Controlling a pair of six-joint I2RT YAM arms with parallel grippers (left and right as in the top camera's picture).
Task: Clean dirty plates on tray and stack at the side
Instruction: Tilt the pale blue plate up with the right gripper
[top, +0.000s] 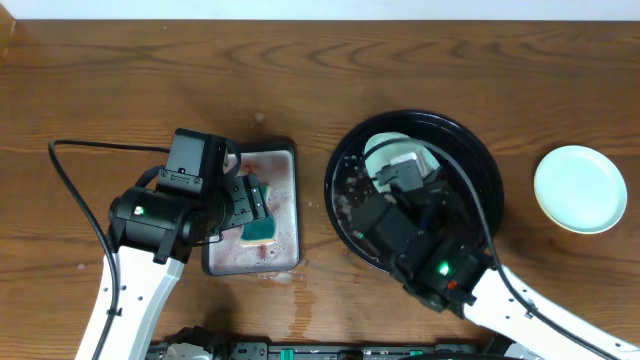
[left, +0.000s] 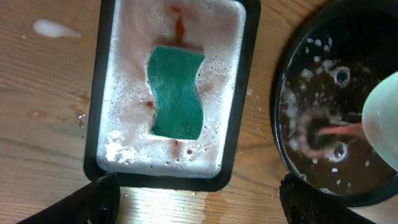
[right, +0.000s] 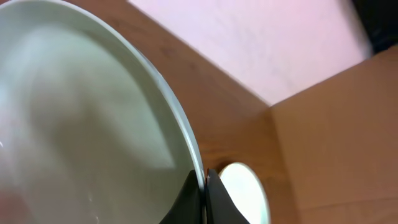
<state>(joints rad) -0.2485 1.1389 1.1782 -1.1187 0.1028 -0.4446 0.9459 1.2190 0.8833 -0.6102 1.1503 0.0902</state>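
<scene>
The left arm (top: 150, 215) hangs over the small grey tray (top: 283, 170) at centre left of the overhead view. Its left fingers (left: 102, 199) are spread wide at the bottom corners of the left wrist view and hold nothing. In the grey tray a teal sponge (left: 176, 93) lies flat in pinkish foam. A few wet drops sit on the desk (top: 150, 70) just beside the tray.

Right of centre sits the black tray (top: 478, 140), its floor wet with suds and a reddish streak. The right arm (top: 440, 265) reaches over it from the lower right. The right fingers (right: 198, 196) are pinched narrow on the rim of a pale mint-white plate (right: 81, 112). They hold it tilted above the black tray, and its face has a reddish smear at the lower left in the right wrist view. Overhead, only a pale part of this plate shows in the tray's upper half, behind the arm.

A second pale plate (top: 580, 188) lies flat on the bare desk at the far right, well apart from the black tray. It looks clean, with nothing on it. A third plate I cannot make out.
</scene>
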